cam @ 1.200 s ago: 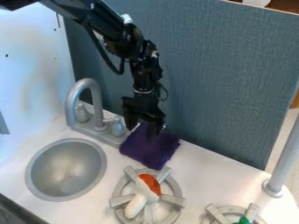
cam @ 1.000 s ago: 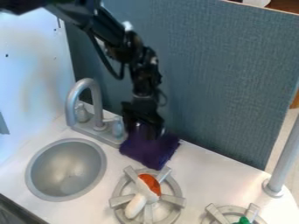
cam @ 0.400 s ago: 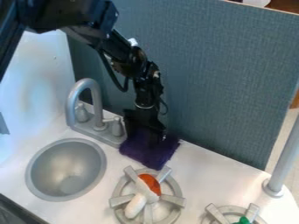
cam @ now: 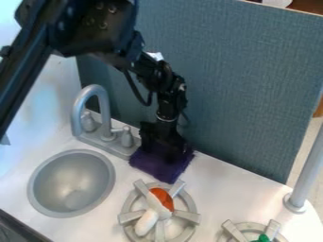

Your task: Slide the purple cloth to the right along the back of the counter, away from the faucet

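My black two-finger gripper (cam: 165, 153) is positioned at the rear part of the dark purple square cloth (cam: 162, 168). The cloth lies flat on the white table (cam: 217, 182), extending forward from beneath my fingers. I cannot tell whether they are apart or together.

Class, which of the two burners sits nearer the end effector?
The near burner, beside the sink, bearing an orange-and-white object; the far burner bears something green.
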Tool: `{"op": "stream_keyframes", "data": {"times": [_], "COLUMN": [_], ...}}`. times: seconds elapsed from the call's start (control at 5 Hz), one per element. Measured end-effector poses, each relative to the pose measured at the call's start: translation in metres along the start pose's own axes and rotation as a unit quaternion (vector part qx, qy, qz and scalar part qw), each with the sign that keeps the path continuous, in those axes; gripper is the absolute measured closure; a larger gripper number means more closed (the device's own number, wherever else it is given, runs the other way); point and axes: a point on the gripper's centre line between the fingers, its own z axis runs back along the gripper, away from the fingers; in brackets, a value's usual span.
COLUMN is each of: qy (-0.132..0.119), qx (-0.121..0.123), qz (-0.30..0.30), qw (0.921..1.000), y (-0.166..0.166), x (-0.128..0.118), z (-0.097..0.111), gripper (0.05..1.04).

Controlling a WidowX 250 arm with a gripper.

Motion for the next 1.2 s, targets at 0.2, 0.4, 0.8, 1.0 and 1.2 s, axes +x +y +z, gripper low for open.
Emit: {"op": "stream_keyframes", "data": {"times": [0.2,0.4,0.8,1.0,1.2], "qy": [0.001,-0.002,-0.046,-0.045,-0.044], "qx": [-0.007,-0.042,-0.149,-0.175,-0.178], "qz": [0.008,0.021,-0.006,-0.059,-0.111], "qw": [0.9999,0.9989,0.9877,0.9817,0.9767], "y": [-0.004,-0.015,-0.058,-0.099,-0.134], "x": [0.005,0.009,0.02,0.015,0.006], "z": [-0.001,-0.001,0.008,0.015,0.019], "gripper": [0.083,0.083,0.083,0.083,0.083]}}
